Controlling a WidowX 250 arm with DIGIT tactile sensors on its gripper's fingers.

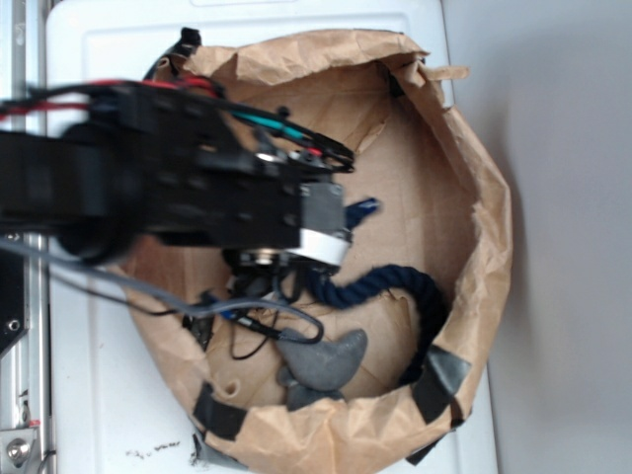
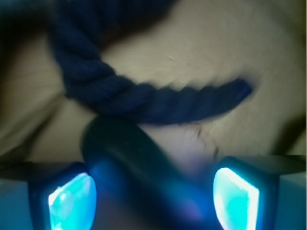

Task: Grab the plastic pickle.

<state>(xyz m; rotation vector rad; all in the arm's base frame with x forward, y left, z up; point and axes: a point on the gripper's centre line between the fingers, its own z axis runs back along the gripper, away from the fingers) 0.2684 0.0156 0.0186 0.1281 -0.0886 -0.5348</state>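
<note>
A white counter (image 1: 89,395) carries a crumpled brown paper bag (image 1: 474,197), rolled open into a bowl shape with black tape patches at its lower rim.

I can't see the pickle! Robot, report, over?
Gripper open, jaws either side of the pickle, not closed. Blue rope lies just beyond it. Grey plush toy off to the side.

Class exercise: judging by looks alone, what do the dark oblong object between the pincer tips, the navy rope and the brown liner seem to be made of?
Dark green rounded oblong pickle: likely smooth plastic, with a soft sheen; blurred. Navy blue twisted rope: fibre, probably cotton, given the fuzzy matte strands. Crumpled brown liner: paper, by its creases and torn edge. Grey curved plush toy: apparently soft fabric, matte.
</note>
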